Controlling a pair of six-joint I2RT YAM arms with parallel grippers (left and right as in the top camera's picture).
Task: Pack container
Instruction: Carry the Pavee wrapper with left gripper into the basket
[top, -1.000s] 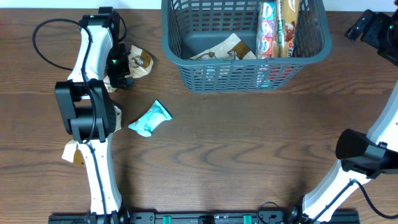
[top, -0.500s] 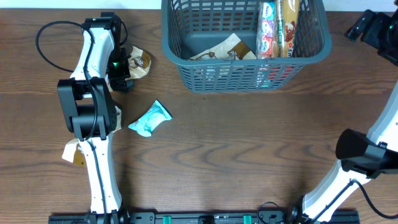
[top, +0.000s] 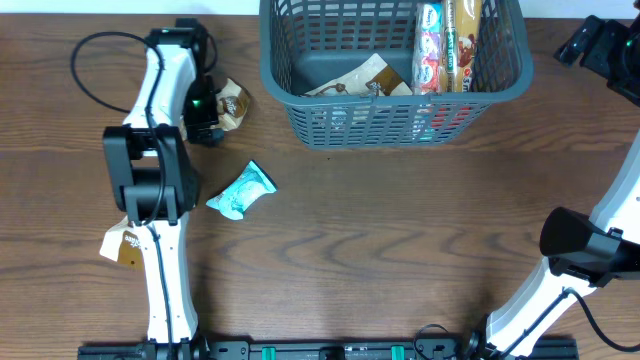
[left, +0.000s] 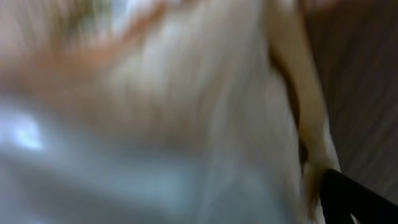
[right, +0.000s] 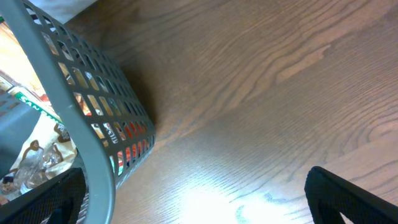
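**Basket part-filled at 12 o'clock, both claws spread**

- The container (top: 400, 98) stands upright at 12 o'clock on the worktop (top: 400, 240), mouth up. Its far side is cut by the frame edge.
- Its near wall runs from 9 to 3 o'clock. I judge the long axis follows that line, but the far side is out of view, so I cannot confirm it.
- Handling, as a judgement: stiff moulded plastic, light for its bulk, not fragile, and far too wide for a claw to span. The best hold looks like a pinch over the thick rim at a wall. The slots give little purchase.
- Inside, a brown-and-white wrapper (top: 360, 78) lies on the floor. Two tall packets (top: 445, 45) stand on end against the 3 o'clock wall.
- The right wrist view shows the container's corner (right: 68, 118) close at 9 o'clock.
- The right claw (top: 585, 45) sits at 3 o'clock of the container, fingers wide apart and nothing between them.
- The left claw (top: 205, 122) sits at 9 o'clock of the container, spread wide and low over a crumpled brown packet (top: 230, 100). Its camera shows only a pale blur, and no pinch is visible.
- A teal packet (top: 241, 191) lies loose toward 7 o'clock of the container.
- A tan packet (top: 122, 246) lies further out beside the left arm.
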